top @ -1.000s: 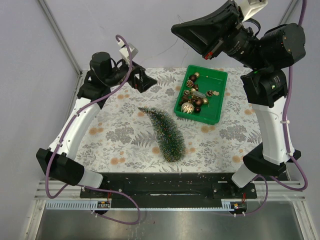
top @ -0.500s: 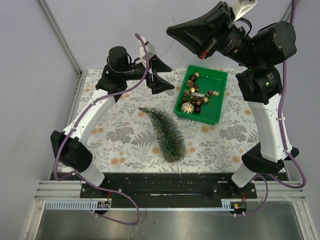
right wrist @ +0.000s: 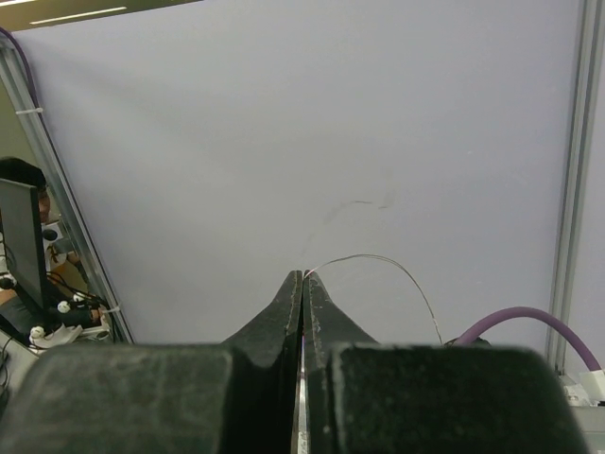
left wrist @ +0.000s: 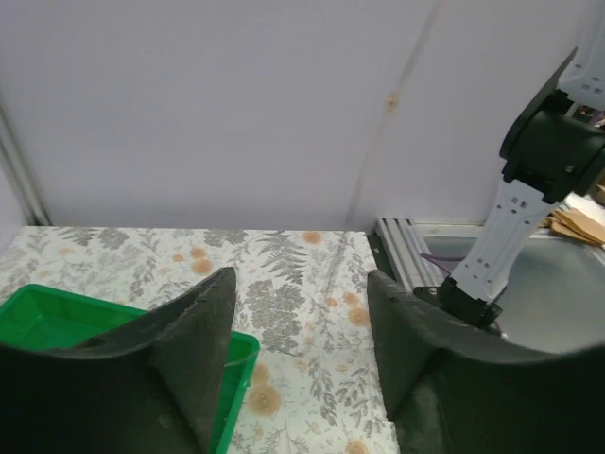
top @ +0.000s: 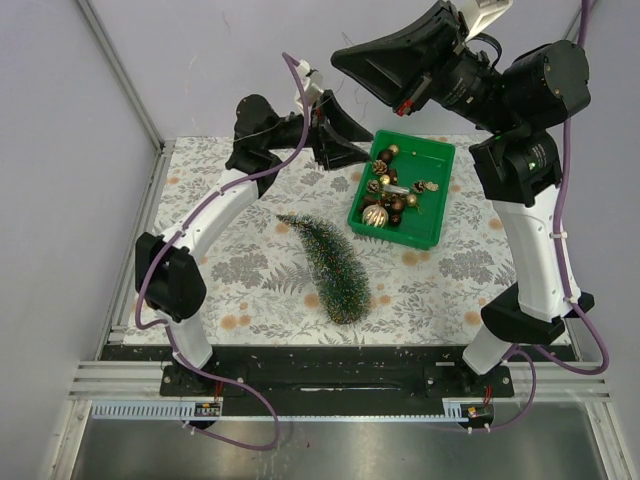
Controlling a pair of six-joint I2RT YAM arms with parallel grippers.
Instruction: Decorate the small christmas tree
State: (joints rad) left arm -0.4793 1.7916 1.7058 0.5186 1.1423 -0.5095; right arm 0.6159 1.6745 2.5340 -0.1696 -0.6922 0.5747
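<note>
On the leaf-patterned table (top: 235, 270) there is one green bin (top: 441, 180), and everything else is placed from it. One small christmas tree (top: 328, 265) lies on its side to the near left of the bin, close to its near-left corner but not touching. The tree's thin tip points away to the far left and its wide end lies toward the arm bases. Inside the bin sits one heap of small ornaments (top: 390, 195), brown and gold balls and cone-like pieces, packed too tightly for an exact count. Two arms are up. The left gripper (top: 365, 148) hangs by the bin's far-left corner. In its wrist view its two fingers (left wrist: 194, 331) stand well apart with nothing between them, and a corner of the bin shows under the left finger. The right gripper (top: 365, 80) is raised high beyond the bin's far edge, facing the left wall. Its two fingers (right wrist: 288, 303) are pressed together. One thin wire (right wrist: 378, 257) arcs away from their tips, and whether it is pinched there cannot be told.
</note>
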